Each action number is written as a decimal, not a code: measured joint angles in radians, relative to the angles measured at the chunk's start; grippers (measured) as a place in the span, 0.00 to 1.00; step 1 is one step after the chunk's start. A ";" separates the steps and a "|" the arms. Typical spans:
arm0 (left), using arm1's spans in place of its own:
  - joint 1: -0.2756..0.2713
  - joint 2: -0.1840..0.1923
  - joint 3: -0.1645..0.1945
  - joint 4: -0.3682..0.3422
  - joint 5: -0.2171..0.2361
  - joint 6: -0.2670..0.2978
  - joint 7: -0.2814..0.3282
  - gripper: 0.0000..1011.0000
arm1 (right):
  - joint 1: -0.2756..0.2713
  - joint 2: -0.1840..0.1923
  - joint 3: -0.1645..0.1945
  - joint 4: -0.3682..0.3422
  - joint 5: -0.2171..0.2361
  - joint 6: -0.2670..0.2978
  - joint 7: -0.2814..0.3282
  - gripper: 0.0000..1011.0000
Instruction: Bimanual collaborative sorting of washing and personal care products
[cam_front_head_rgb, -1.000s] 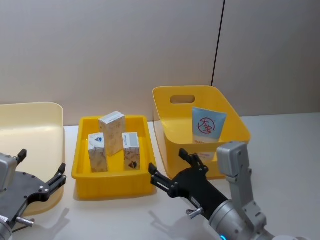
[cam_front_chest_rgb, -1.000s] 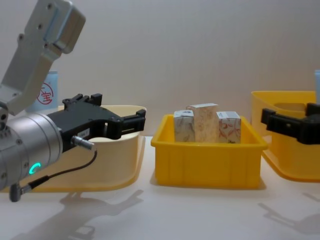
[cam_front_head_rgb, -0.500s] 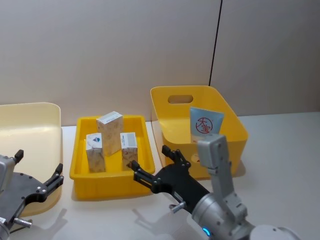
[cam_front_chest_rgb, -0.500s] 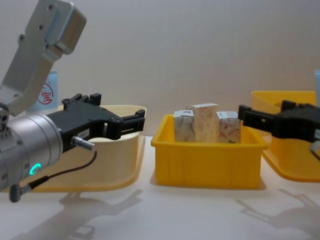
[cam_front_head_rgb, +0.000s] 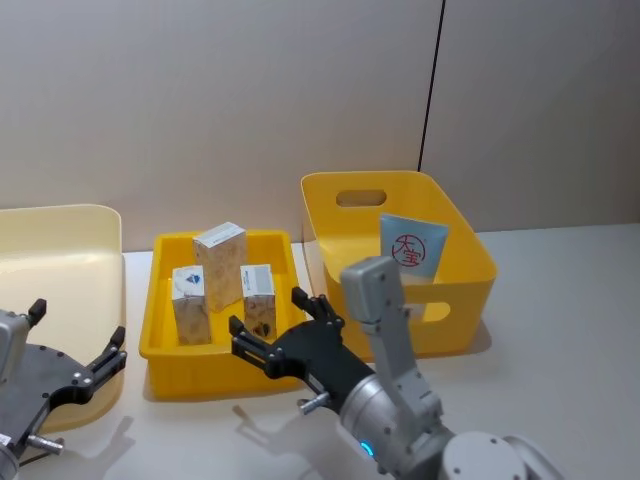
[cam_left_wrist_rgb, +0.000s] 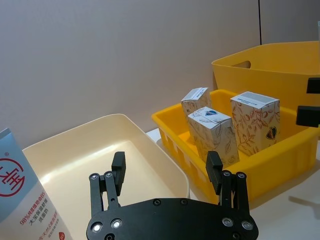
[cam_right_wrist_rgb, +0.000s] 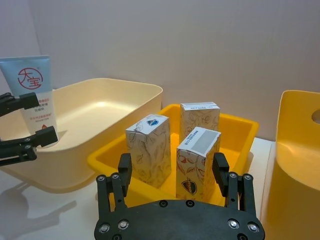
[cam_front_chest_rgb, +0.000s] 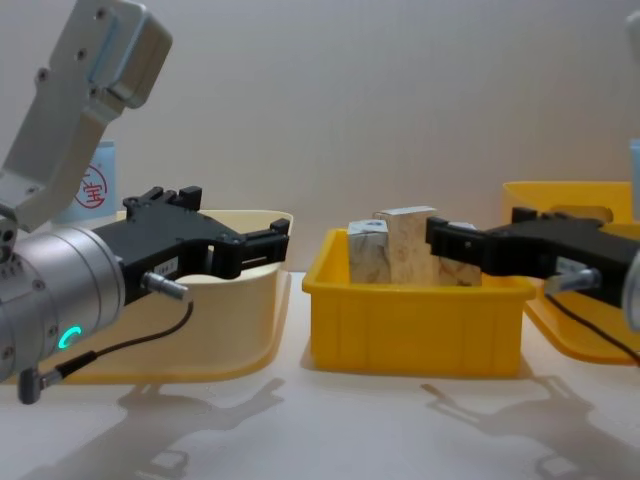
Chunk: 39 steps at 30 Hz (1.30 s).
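Hovering at the tray's (cam_front_head_rgb: 160, 300) front rim, my right claw (cam_front_head_rgb: 266, 310) is released, facing the cartons (cam_front_head_rgb: 222, 262). Off to the side, my left claw (cam_front_head_rgb: 80, 322) hangs released too.

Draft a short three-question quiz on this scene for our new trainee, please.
1. True or false: the right tool is shut on a carton.
2. How many leaf-patterned cartons stand in the middle yellow tray?
3. What does the deep yellow bin hold? A) a light-blue tube B) a carton C) nothing

Key: 1 false, it is open and holds nothing; 2 three; 3 A.
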 joint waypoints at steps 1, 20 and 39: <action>0.000 0.000 0.000 0.000 0.000 0.000 0.000 0.99 | 0.007 -0.008 -0.004 0.007 -0.006 0.006 -0.006 0.99; 0.000 0.000 0.000 0.000 0.000 0.001 0.000 0.99 | 0.081 -0.110 -0.025 0.114 -0.084 0.047 -0.119 0.99; 0.000 0.000 0.000 0.000 0.000 0.000 0.000 0.99 | 0.125 -0.185 -0.017 0.205 -0.126 0.047 -0.192 0.99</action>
